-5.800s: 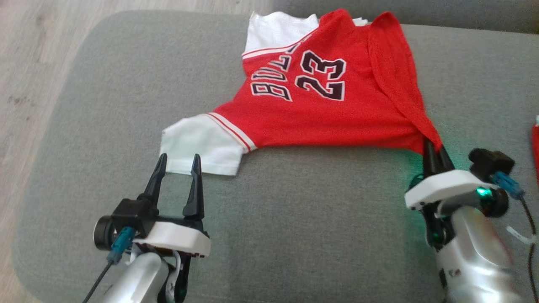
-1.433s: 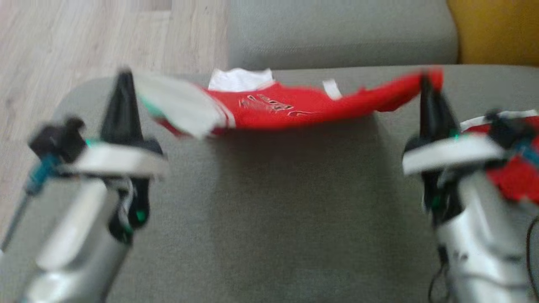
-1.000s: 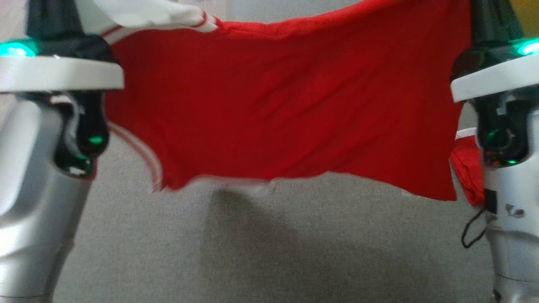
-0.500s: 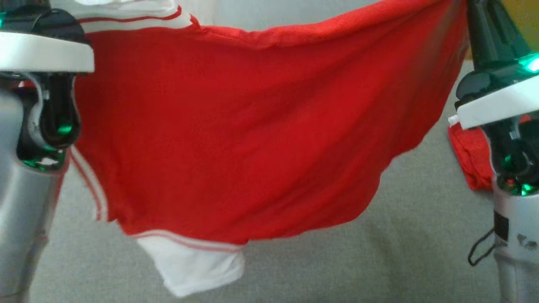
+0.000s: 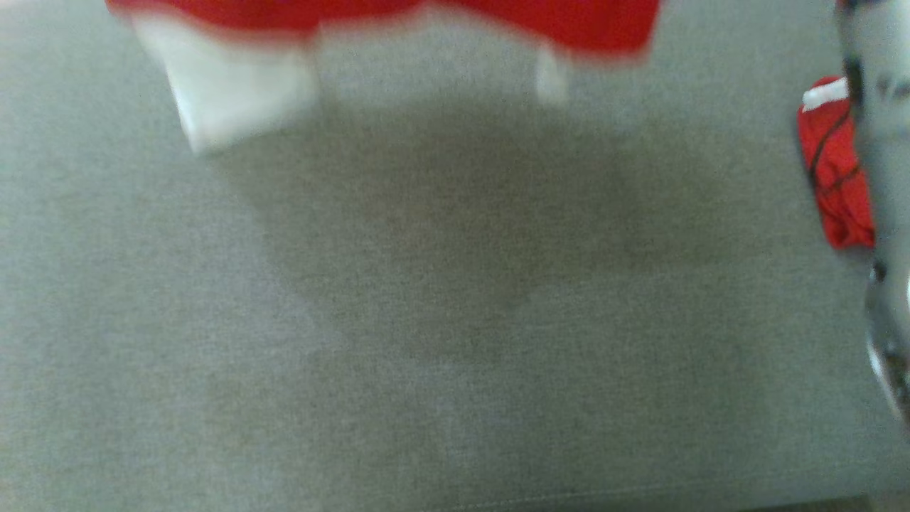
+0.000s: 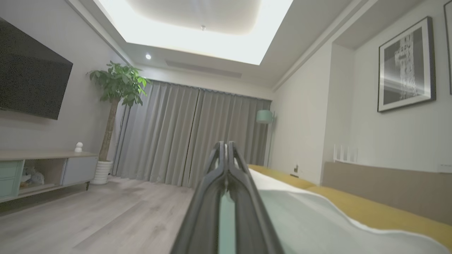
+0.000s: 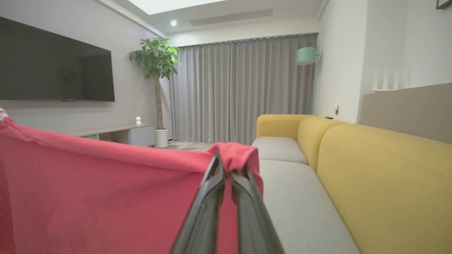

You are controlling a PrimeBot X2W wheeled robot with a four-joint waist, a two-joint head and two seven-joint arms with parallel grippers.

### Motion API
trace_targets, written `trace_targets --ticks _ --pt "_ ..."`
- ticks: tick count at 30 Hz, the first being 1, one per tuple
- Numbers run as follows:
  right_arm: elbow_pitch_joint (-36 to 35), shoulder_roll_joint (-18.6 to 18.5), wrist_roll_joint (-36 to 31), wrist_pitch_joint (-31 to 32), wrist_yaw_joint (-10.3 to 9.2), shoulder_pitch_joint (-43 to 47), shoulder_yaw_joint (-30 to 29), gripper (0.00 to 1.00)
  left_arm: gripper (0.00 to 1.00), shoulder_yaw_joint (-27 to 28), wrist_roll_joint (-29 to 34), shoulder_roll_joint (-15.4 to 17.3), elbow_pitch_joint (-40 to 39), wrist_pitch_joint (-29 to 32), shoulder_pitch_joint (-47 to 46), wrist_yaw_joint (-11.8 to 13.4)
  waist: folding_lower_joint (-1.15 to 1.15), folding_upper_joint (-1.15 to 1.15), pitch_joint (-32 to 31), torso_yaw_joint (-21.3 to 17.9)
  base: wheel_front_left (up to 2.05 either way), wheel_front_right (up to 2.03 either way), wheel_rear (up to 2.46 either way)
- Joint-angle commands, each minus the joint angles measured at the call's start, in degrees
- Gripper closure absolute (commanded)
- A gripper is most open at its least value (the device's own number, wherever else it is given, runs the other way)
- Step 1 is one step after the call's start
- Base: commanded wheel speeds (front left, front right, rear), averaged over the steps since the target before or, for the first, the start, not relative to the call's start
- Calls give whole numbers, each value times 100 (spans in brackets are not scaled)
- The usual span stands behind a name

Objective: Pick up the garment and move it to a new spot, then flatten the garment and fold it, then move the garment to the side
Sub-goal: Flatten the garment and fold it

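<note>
Both claws are clamped shut on the garment [image 7: 106, 197], left gripper [image 6: 225, 146] pinching its white sleeve [image 6: 317, 218], right gripper [image 7: 227, 165] its red edge, and I'm dangling it over the grey cushion [image 5: 426, 320], so flattening, folding and moving aside are all still waiting.

The soft red fabric jersey [image 5: 533, 18] is red in the body, with lettering and the number 23 on it, with a white sleeve [image 5: 234, 92] hanging over the left part of the flat grey woven seat cushion [image 5: 426, 320]. At the cushion's right edge a crumpled red cloth bundle [image 5: 835, 178] carries a white band. Beside the cushion the padded sofa back [image 7: 381, 183] is mustard yellow; beyond it the pleated curtains [image 7: 240, 88] are grey, the potted tree's leaves [image 7: 155, 56] green
</note>
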Motion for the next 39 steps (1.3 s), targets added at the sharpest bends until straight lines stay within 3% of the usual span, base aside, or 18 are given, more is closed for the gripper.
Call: trace_targets --ticks 1,6,12,16,22,30,39 --pt "43 147 -55 -243 37 -260 -54 100 100 189 26 173 1 -119 -343 -54 -4 0 276 -22 0 0 0" --pt "1245 307 -184 -1228 37 -871 -114 100 100 187 51 -190 812 -541 -962 -396 -4 0 259 130 0 0 0" --pt "2116 217 62 -1440 37 -546 273 100 100 24 114 -493 1395 -661 -485 -892 -4 0 167 343 0 0 0" --pt "2524 122 426 -1265 37 65 640 100 100 -72 216 -570 1512 -680 415 -1055 -4 0 -16 487 0 0 0" --pt "2656 -130 971 -291 37 1053 1415 100 100 -145 315 -576 1283 -683 1840 -1179 -4 0 -314 672 0 0 0" --pt "1979 -887 1912 550 37 2228 2225 100 100 -693 339 -149 669 -362 3790 -1268 -4 0 -905 799 0 0 0" --pt "1159 -1664 2705 1464 37 3117 2999 100 100 -1471 209 906 -990 910 5436 -1282 -4 0 -1679 846 0 0 0"
